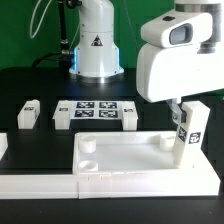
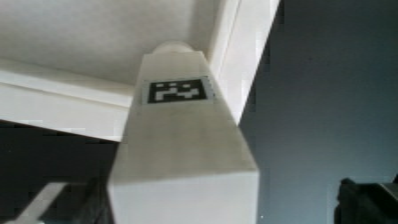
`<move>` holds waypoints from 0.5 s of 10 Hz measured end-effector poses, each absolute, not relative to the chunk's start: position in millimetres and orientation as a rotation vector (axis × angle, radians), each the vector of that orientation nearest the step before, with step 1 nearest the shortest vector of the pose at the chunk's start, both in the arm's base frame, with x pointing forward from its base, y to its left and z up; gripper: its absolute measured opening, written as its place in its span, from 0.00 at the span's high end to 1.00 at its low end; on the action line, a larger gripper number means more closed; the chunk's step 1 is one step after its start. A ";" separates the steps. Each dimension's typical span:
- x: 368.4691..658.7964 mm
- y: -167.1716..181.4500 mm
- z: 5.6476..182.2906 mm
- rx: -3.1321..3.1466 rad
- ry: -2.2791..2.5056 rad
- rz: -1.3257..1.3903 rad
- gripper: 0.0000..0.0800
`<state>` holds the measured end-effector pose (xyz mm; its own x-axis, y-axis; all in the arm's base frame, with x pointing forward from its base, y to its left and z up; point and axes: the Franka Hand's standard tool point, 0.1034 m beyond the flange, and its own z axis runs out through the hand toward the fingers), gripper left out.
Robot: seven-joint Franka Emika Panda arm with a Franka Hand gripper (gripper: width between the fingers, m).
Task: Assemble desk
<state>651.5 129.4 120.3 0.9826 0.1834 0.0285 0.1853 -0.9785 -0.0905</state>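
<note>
The desk top (image 1: 128,156), a white tray with a raised rim, lies at the front of the table. One square white leg (image 1: 191,128) with black-and-white tags stands upright at the top's corner on the exterior view's right. My gripper (image 1: 182,110) is over that leg's upper end. In the wrist view the leg (image 2: 178,150) runs up between my fingers toward the top's rim (image 2: 71,100). The gripper (image 2: 210,205) is open: one dark finger (image 2: 50,205) sits close beside the leg, and the other finger (image 2: 374,200) stands well apart from it.
A second white leg (image 1: 27,115) lies on the black table at the exterior view's left. The marker board (image 1: 95,113) lies behind the desk top, in front of the robot base (image 1: 98,45). Low white border strips (image 1: 35,182) run along the front left.
</note>
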 end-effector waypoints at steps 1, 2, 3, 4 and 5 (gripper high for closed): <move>651.3 130.8 120.2 -3.037 -0.162 -0.024 0.30; 651.2 131.2 120.2 -3.036 -0.105 -0.020 0.47; 651.5 129.8 120.1 -3.039 0.015 -0.015 0.47; 652.4 126.0 120.0 -3.040 0.129 -0.011 0.61; 652.6 125.1 120.0 -3.035 0.221 -0.007 0.61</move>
<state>652.6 125.1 120.0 0.9895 -0.1445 -0.0023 -0.1440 -0.9847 -0.0983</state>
